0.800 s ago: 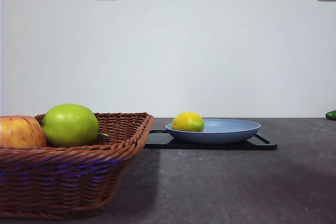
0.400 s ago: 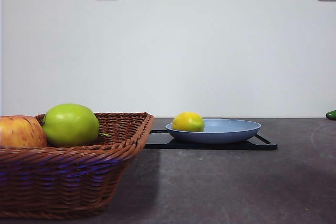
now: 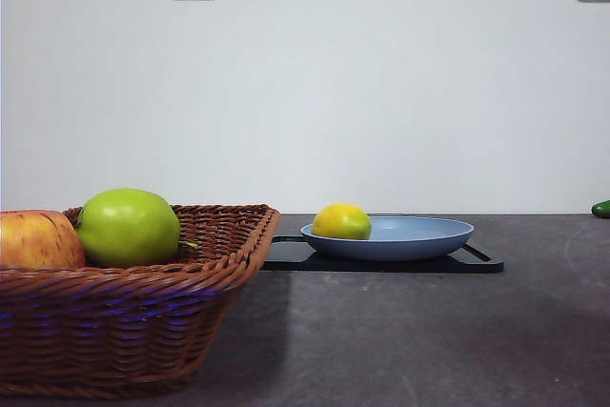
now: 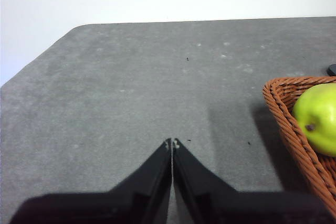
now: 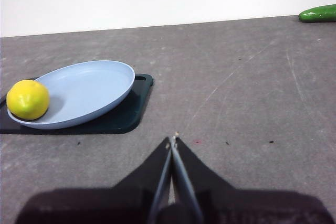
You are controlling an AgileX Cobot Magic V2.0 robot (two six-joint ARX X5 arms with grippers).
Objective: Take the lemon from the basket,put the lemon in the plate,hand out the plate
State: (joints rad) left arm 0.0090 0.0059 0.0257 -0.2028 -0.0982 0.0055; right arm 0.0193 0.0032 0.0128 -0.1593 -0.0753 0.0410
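The lemon point(image 3: 341, 221) point(image 5: 28, 99) lies in the light blue plate point(image 3: 419, 235) point(image 5: 89, 90), at its edge on the basket's side. The wicker basket point(image 3: 124, 331) point(image 4: 286, 111) stands near and to the left in the front view, apart from the plate. My right gripper point(image 5: 172, 141) is shut on nothing, low over the bare table a short way from the plate. My left gripper point(image 4: 171, 142) is shut and empty too, over bare table beside the basket's outer rim. Neither arm shows in the front view.
A green apple point(image 3: 128, 227) point(image 4: 317, 118) and a red-yellow apple point(image 3: 38, 240) lie in the basket. The plate rests on a flat black tray point(image 3: 477, 259) point(image 5: 126, 111). A green cucumber-like thing point(image 3: 600, 208) point(image 5: 317, 13) lies at the far right by the wall.
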